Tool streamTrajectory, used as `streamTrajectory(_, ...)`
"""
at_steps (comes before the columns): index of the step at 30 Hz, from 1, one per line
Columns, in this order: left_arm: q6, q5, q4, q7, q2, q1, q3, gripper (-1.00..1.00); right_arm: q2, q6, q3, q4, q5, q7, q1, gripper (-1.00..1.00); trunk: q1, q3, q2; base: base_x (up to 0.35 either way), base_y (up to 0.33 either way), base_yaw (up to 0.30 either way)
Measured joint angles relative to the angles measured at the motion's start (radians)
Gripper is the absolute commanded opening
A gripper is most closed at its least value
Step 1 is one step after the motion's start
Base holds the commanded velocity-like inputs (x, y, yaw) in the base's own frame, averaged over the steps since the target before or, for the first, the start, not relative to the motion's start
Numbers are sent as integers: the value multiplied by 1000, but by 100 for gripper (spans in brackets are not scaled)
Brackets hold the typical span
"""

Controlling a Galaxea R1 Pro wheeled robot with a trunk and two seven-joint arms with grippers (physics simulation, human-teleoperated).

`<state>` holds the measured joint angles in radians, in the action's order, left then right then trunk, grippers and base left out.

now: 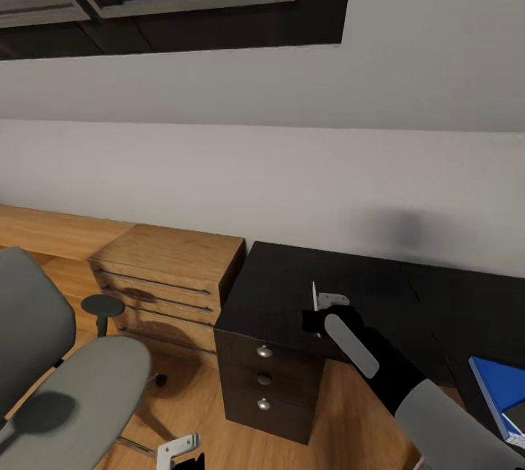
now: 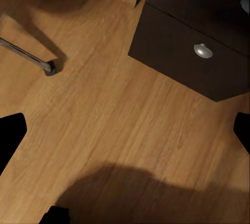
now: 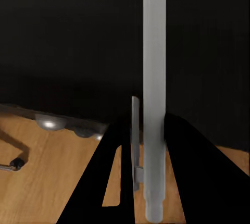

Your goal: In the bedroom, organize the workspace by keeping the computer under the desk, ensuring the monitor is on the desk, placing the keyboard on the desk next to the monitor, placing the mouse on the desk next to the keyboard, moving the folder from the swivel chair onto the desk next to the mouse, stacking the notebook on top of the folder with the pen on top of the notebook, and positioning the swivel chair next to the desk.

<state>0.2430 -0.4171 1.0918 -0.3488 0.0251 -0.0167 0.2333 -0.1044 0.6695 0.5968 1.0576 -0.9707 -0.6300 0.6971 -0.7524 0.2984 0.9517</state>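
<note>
Silvery-white pen (image 3: 154, 94) pinched in the right claw (image 1: 329, 307), which hangs over the near end of the black desk (image 1: 292, 288) above the drawer unit. Pen's long axis runs out along the fingers. Blue folder (image 1: 499, 386) lies further right on the desk; right arm is nearer. Left claw (image 1: 177, 449) hangs low over the floor, spread, holding nothing.

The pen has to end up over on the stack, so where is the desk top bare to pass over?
The right end effector holds the pen above the desk. The black top is bare from the drawer-unit corner across to the wall; only the right edge is occupied, by the blue folder.
</note>
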Motion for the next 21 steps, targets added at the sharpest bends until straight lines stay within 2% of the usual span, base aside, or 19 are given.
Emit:
streamTrajectory(7,-25,1,-47,0,0,0,-1,100,-52,-5,-11,8,-16,-14,-2,-100,0,0,0,0,0,-272)
streamTrajectory(13,-28,3,-75,0,-3,0,-5,100,-78,-5,-89,4,-18,-17,-2,-100,0,0,0,0,0,-273)
streamTrajectory(14,-29,3,-78,0,-6,0,-9,100,-90,-5,-109,1,-16,-16,-2,-100,0,0,0,0,0,-273)
streamTrajectory(21,-30,3,-78,0,-16,0,-12,100,-102,-10,-139,-25,-18,-17,-2,-100,0,0,0,0,0,-273)
